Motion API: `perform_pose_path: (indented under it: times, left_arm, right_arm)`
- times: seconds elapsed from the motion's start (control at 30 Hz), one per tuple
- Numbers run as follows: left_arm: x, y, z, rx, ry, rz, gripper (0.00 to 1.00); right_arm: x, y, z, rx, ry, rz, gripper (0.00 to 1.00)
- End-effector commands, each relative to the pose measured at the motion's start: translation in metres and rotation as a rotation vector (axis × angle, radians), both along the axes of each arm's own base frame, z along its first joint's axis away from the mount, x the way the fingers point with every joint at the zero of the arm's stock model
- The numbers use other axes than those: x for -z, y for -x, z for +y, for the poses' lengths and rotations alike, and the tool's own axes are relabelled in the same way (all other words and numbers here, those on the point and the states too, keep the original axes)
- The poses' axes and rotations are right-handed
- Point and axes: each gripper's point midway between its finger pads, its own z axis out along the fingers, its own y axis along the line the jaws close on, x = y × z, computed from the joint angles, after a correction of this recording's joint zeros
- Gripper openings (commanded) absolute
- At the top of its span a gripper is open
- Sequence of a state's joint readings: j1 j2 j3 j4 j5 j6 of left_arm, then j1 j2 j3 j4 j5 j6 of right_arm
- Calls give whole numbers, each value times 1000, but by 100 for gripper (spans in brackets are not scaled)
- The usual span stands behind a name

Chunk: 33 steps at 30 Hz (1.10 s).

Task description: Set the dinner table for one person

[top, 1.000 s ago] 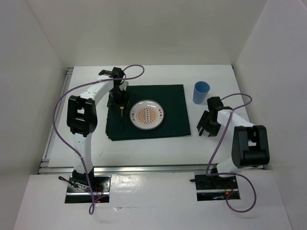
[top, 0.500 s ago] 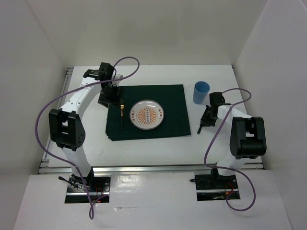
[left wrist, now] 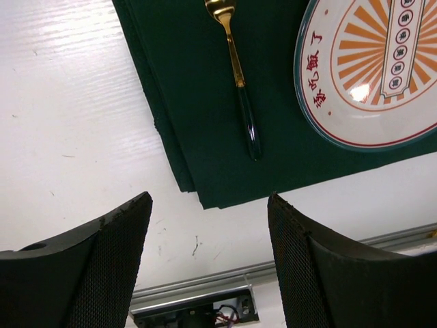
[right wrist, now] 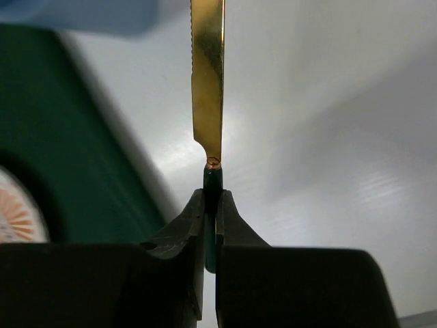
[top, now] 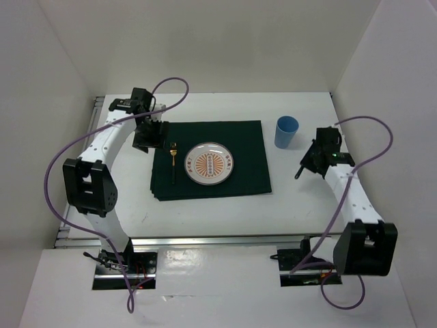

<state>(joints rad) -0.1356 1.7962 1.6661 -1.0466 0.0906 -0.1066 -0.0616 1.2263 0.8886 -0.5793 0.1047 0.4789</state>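
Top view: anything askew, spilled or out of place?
Nothing much: the fork lies straight on the mat left of the plate, cup upright off the mat. Only the mat's layers fan slightly at its near-left corner. The right gripper clamps the knife.

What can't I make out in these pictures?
- Knife: tip cut off by the top edge of the right wrist view; handle mostly hidden between the right hand's fingers.
- Cup: only a blue blur there, cut by the same edge.
- Plate: cut off by the left wrist view's right edge.
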Motion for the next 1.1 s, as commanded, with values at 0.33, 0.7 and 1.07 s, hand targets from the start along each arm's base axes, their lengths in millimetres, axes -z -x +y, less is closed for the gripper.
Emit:
perform_pose_path:
  times: [0.33,0.7,1.07]
  left_arm:
    - [-15,12,23,-40,-60,-69,76]
    - [-14,16,40,-77,-73,-80,76]
    - [-15,20,42,-81,-83,-81,76]
  right_arm:
    - [-91,-87,156,-599,107,-235,0]
    - [31,-66,197,-644,-27,13,0]
    - [83,-83,205,-604,-67,178,0]
